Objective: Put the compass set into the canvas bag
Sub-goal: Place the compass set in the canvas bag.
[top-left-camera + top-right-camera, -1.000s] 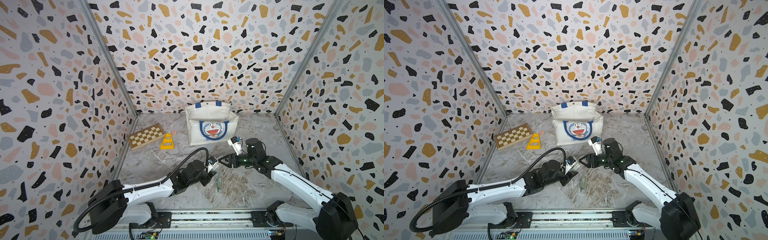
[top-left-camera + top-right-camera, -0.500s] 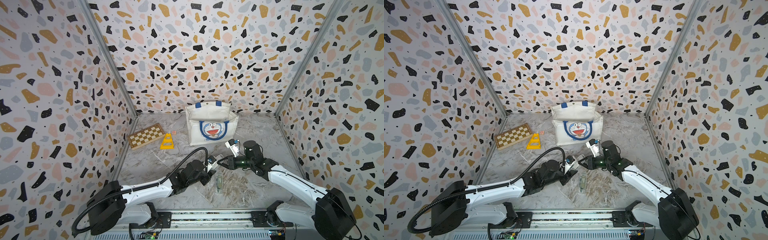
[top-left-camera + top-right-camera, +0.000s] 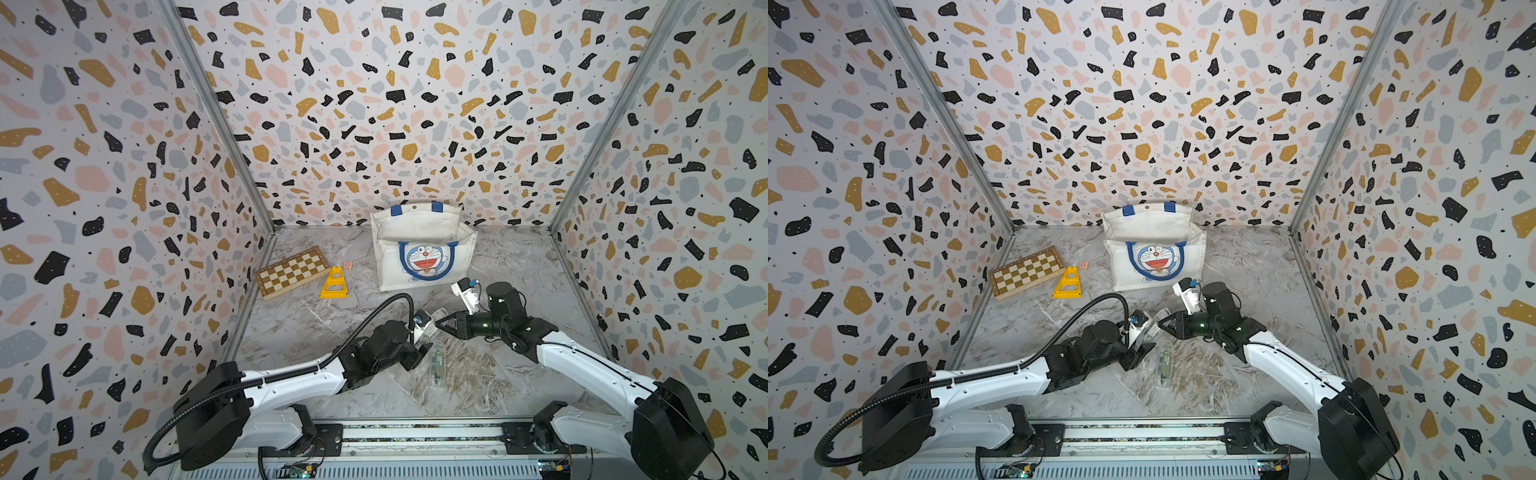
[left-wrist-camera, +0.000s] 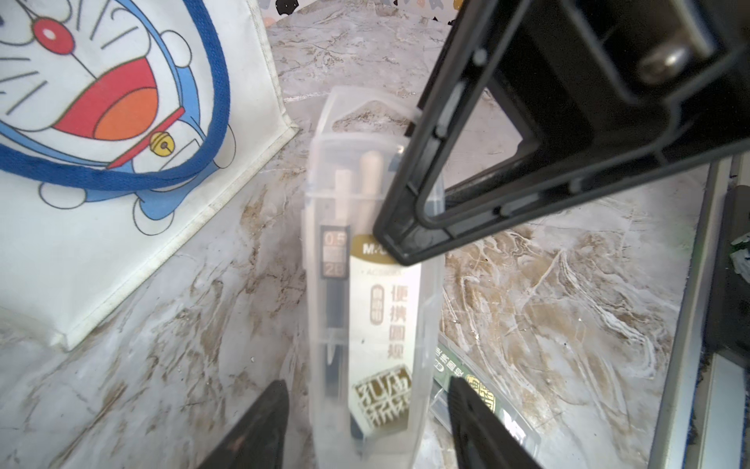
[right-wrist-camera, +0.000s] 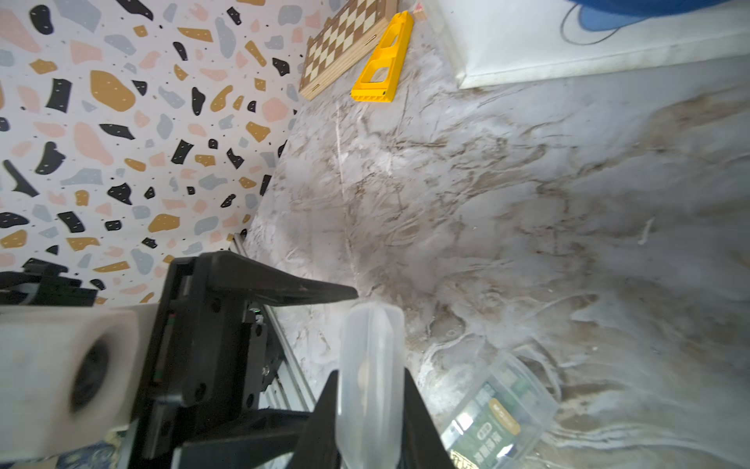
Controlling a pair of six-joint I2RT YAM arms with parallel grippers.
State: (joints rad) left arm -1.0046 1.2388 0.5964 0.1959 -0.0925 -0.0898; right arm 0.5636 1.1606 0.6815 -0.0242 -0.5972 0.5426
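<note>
**Top and wrist views.** The canvas bag (image 3: pixel 457 266) stands upright at the back of the marble-patterned table (image 3: pixel 316 328). Its mouth is open and its cat face is turned toward the arms.

In front of the bag, lifted off the table, is the compass set (image 4: pixel 365 284), a clear plastic case with a white label. It lies between the two grippers.

- **Right gripper** (image 5: pixel 371 373): clamped on the end of the case nearer the bag, one finger on each side.
- **Left gripper** (image 4: pixel 367 381): straddles the end farther from the bag with its jaws spread. A gap shows on both sides of the case.

A second clear case (image 3: pixel 437 365), green-labelled, lies flat on the table farther in front of the bag, below the held one. To the left of the bag lie a chessboard (image 3: pixel 293 272), a yellow triangular piece (image 3: pixel 333 284) and a small cube (image 3: pixel 348 264).
</note>
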